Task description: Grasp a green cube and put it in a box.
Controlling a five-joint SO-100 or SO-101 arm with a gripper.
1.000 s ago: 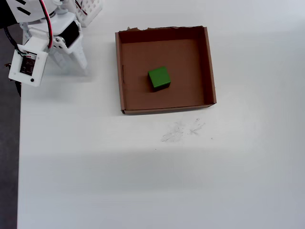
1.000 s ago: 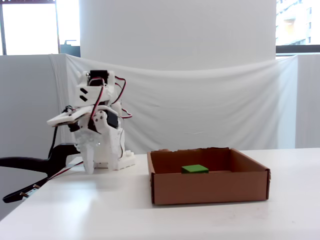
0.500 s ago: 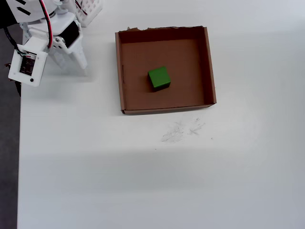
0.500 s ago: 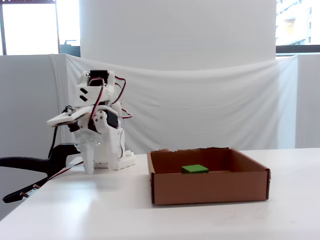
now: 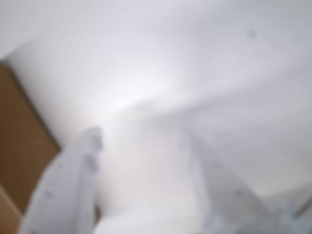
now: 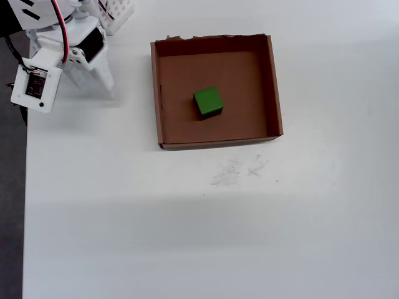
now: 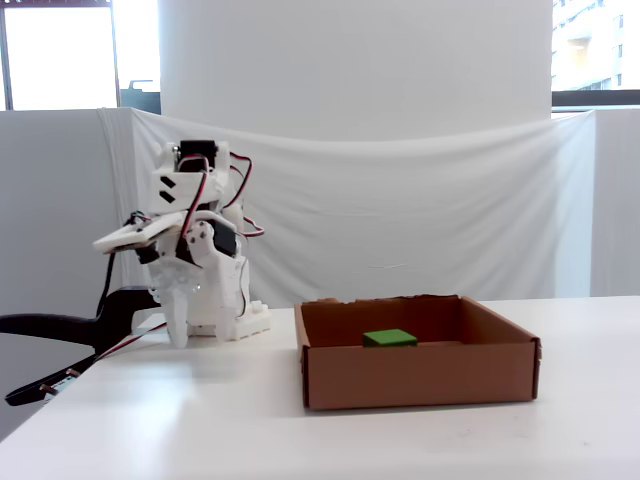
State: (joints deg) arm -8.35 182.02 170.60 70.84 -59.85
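1. Green cube [image 6: 208, 102] sits inside box [image 6: 164, 93], near centre.
2. Gripper [image 6: 100, 84] at box's 9 o'clock in the overhead view, empty, tips down; jaw state unclear.

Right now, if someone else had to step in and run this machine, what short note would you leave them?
Tool: parked beside the arm's base, tips pointing down at the table, away from the box and holding nothing. The blurry wrist view suggests its fingers are apart, but I cannot tell for sure.
Green cube: sitting flat on the box floor, near the middle, clear of the walls; the fixed view shows it inside too.
Done: cube is in the box.
Left: nothing that I can see.
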